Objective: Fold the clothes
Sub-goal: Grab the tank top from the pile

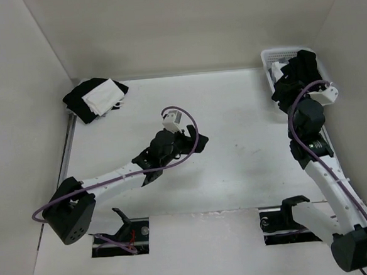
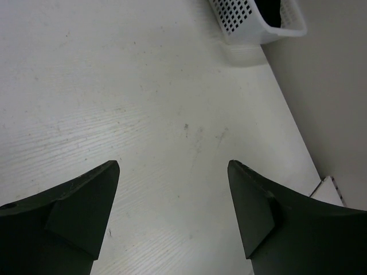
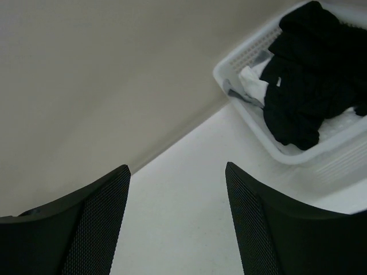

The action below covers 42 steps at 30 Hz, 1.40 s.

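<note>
The right gripper (image 3: 178,172), jaws apart, is hovering beside the far-right basket (image 3: 321,163), where the black top (image 3: 312,80) is lying. The pick-up is likely beginning, and reaching in should come next. The left gripper (image 2: 173,167) is hanging empty, jaws apart, over the table (image 2: 143,86).

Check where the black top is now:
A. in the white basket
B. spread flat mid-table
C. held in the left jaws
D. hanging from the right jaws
A: the right wrist view shows the black top heaped in the basket, lying over white clothes.
</note>
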Motion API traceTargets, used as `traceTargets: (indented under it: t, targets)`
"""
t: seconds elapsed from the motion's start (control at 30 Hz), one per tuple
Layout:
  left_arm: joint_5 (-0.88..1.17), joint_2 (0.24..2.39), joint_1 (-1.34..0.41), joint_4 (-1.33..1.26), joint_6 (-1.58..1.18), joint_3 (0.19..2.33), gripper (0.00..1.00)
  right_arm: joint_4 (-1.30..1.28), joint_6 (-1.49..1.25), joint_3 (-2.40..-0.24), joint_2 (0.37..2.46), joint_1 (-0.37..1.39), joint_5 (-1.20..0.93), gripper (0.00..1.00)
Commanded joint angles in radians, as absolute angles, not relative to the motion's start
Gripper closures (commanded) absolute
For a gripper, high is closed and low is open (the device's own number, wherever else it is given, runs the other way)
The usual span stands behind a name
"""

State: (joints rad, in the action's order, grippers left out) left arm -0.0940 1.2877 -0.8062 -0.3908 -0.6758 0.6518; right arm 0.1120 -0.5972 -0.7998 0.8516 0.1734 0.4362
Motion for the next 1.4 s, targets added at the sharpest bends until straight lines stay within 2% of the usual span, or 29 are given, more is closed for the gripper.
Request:
traceTargets:
  t: [0.0,0.1,0.17,0.23,0.27,0.3,0.37,0.47,0.53,0.7,0.9,1.07,1.17,1.23,1.33,1.37]
  targets:
    - [-0.057,1.331,-0.815,-0.44,-0.658,0.638,0.23,0.133,-0.604,-0.818,0.914,0.121,0.463,0.29]
    - [-0.038,1.362,-0.818,-0.469,-0.664,0.634,0.24,0.164,-0.623,-0.834,0.988,0.029,0.457,0.46]
    - [-0.038,1.377,-0.824,-0.503,-0.658,0.62,0.24,0.172,-0.653,-0.856,1.049,-0.031,0.436,0.67]
    - [-0.034,1.387,-0.826,-0.537,-0.655,0.604,0.25,0.176,-0.67,-0.893,1.13,-0.083,0.41,0.92]
    - [-0.031,1.391,-0.826,-0.557,-0.649,0.595,0.26,0.17,-0.679,-0.922,1.187,-0.112,0.4,0.98]
    - [-0.026,1.394,-0.826,-0.572,-0.641,0.588,0.28,0.167,-0.678,-0.963,1.257,-0.139,0.397,1.0]
    - [-0.021,1.404,-0.823,-0.607,-0.635,0.568,0.34,0.126,-0.661,-1.102,1.444,-0.202,0.388,0.96]
    - [-0.02,1.417,-0.806,-0.637,-0.635,0.549,0.36,0.082,-0.632,-1.274,1.659,-0.254,0.399,0.69]
    - [-0.012,1.424,-0.792,-0.652,-0.641,0.542,0.35,0.019,-0.609,-1.417,1.817,-0.284,0.408,0.55]
    - [-0.009,1.43,-0.766,-0.707,-0.649,0.514,0.32,-0.034,-0.606,-1.629,2.041,-0.346,0.338,0.41]
    - [0.006,1.469,-0.737,-0.779,-0.664,0.5,0.32,-0.173,-0.61,-1.928,2.29,-0.366,0.253,0.36]
    - [0.041,1.519,-0.711,-0.818,-0.693,0.502,0.32,-0.198,-0.676,-2.052,2.405,-0.363,0.236,0.36]
    - [0.064,1.548,-0.696,-0.825,-0.71,0.509,0.31,-0.204,-0.71,-2.101,2.45,-0.363,0.206,0.42]
    - [0.074,1.56,-0.69,-0.828,-0.718,0.514,0.31,-0.209,-0.747,-2.123,2.471,-0.366,0.166,0.55]
    - [0.09,1.575,-0.68,-0.831,-0.726,0.522,0.31,-0.195,-0.778,-2.129,2.476,-0.37,0.137,0.49]
    - [0.091,1.575,-0.679,-0.831,-0.726,0.522,0.31,-0.192,-0.776,-2.134,2.476,-0.37,0.133,0.52]
